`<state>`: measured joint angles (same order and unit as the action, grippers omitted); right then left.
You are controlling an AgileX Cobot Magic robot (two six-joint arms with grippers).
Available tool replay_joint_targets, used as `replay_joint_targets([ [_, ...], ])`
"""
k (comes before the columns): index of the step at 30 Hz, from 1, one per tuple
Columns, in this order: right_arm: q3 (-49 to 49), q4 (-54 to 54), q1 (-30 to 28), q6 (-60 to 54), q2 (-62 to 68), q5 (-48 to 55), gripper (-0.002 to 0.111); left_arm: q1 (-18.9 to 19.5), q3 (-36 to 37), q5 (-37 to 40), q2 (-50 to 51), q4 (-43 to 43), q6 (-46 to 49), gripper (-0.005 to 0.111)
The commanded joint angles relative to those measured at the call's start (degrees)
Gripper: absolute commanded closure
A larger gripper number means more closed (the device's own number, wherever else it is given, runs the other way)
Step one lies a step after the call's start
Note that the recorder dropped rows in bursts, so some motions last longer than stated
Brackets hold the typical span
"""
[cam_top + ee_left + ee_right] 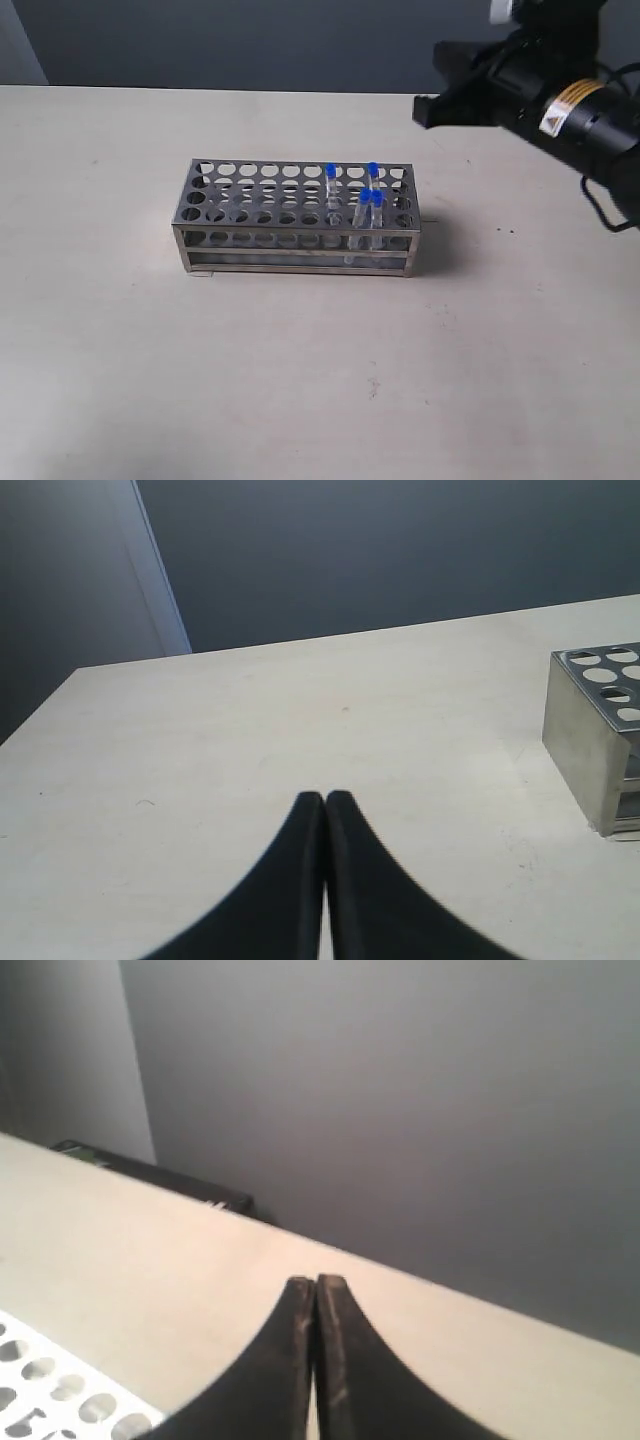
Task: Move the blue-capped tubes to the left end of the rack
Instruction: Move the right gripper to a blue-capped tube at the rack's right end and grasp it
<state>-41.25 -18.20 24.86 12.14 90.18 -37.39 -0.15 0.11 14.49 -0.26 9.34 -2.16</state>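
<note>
Transfer is not started: blue-capped tubes are seated at the right end of the rack; fingers of left gripper and right gripper are closed, empty.

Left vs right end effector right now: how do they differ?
The arm of the right end effector shows in the exterior view, up at the right, clear of the rack; the left end effector is out of that view. The right one's inner edges look scuffed pale, the left's plain black. Both are shut and empty.
</note>
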Motion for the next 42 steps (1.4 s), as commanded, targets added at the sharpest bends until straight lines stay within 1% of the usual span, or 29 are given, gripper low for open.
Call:
replay_joint_targets([
  [1,-0.7,-9.9,0.3,3.0,8.8,-4.9,0.094,-0.4,-0.1,-0.8,0.3,0.0,-0.2,0.106],
  [5,-0.9,-14.4,0.3,5.2,11.4,-5.4,0.070,-0.4,-0.1,-0.8,0.3,0.0,-0.2,0.106],
  [7,-0.9,-16.0,0.3,6.0,11.6,-5.0,0.065,-0.4,-0.1,-0.8,0.3,0.0,-0.2,0.106],
  [16,-4.1,-16.2,0.3,5.5,13.5,-5.9,0.066,-0.4,-0.1,-0.8,0.3,0.0,-0.2,0.106],
  [20,-5.4,-16.2,0.3,5.5,15.8,-5.6,0.068,-0.4,-0.1,-0.8,0.3,0.0,-0.2,0.106],
  [42,-5.4,-21.1,0.3,8.4,20.3,-4.9,0.069,-0.4,-0.1,-0.7,0.3,0.0,-0.2,0.106],
])
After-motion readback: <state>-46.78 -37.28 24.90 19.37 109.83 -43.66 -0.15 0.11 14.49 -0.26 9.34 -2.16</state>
